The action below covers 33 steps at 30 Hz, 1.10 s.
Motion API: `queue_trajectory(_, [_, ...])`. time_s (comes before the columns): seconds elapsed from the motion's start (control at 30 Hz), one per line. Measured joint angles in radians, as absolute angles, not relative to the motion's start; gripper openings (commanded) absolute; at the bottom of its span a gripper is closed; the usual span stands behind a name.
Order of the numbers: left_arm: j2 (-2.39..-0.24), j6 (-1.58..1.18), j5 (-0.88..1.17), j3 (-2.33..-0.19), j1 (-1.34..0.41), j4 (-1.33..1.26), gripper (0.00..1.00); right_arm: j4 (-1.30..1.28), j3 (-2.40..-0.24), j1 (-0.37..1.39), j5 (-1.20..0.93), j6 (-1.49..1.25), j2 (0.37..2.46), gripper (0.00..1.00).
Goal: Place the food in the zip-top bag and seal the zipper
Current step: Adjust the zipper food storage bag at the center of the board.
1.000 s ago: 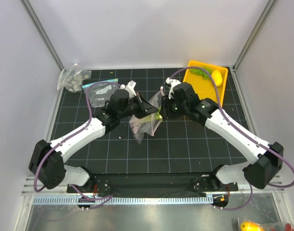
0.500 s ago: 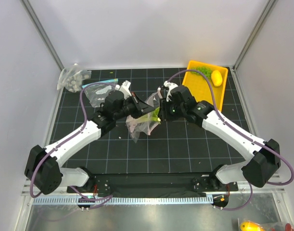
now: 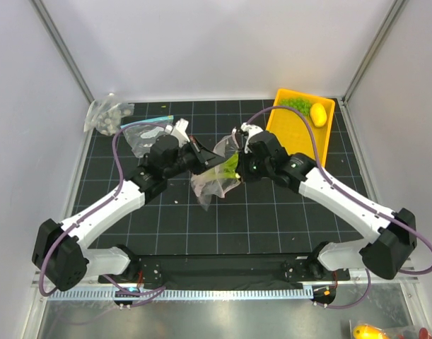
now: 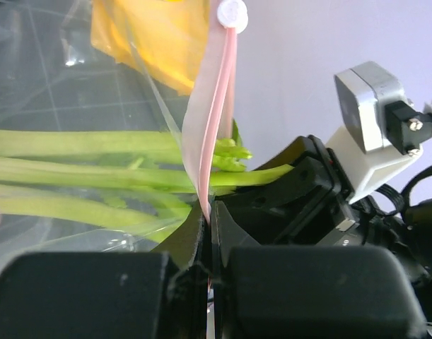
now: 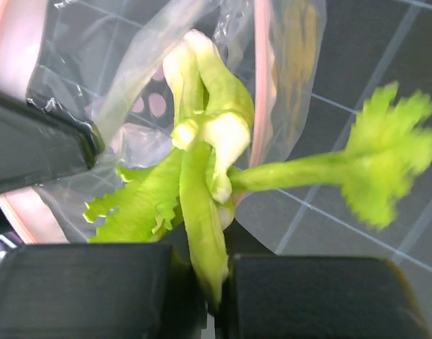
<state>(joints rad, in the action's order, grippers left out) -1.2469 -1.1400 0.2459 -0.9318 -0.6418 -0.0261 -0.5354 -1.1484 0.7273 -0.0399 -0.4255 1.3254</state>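
Viewing from above, my left gripper point(image 3: 199, 152) holds the zip-top bag point(image 3: 210, 185) up at centre so my right gripper point(image 3: 237, 167), at its 3 o'clock, can push in the celery point(image 3: 230, 168). Left wrist: fingers pinched on the zipper point(image 4: 213, 120); the bag's inside is blurred. Right wrist: fingers clamped on the celery stalk, its tip at 12 o'clock by the mouth; how deep, I cannot tell.

The green celery stalk point(image 3: 230, 167) poked into the dotted bag point(image 3: 210, 185) mid-desk; lemon point(image 3: 318, 114) and grapes point(image 3: 293, 104) lay near the far right corner.
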Motion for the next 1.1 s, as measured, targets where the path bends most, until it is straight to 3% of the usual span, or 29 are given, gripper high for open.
queue_trajectory(0.37, [-1.126,-1.207,0.244,-0.932,-0.642,0.021,0.00,-0.855,-1.545,0.851,0.110,-0.390,1.301,0.01])
queue_trajectory(0.7, [-1.131,-1.166,0.211,-0.955,-0.642,0.110,0.00,-0.904,-1.567,0.751,0.201,-0.367,1.492,0.01])
queue_trajectory(0.97, [-1.182,-1.142,0.155,-0.972,-0.667,0.141,0.00,-0.881,-1.632,0.922,0.226,-0.348,1.425,0.01])
queue_trajectory(1.1, [-1.096,-1.105,0.090,-1.034,-0.702,0.208,0.00,-0.879,-1.626,0.895,0.278,-0.335,1.396,0.01])
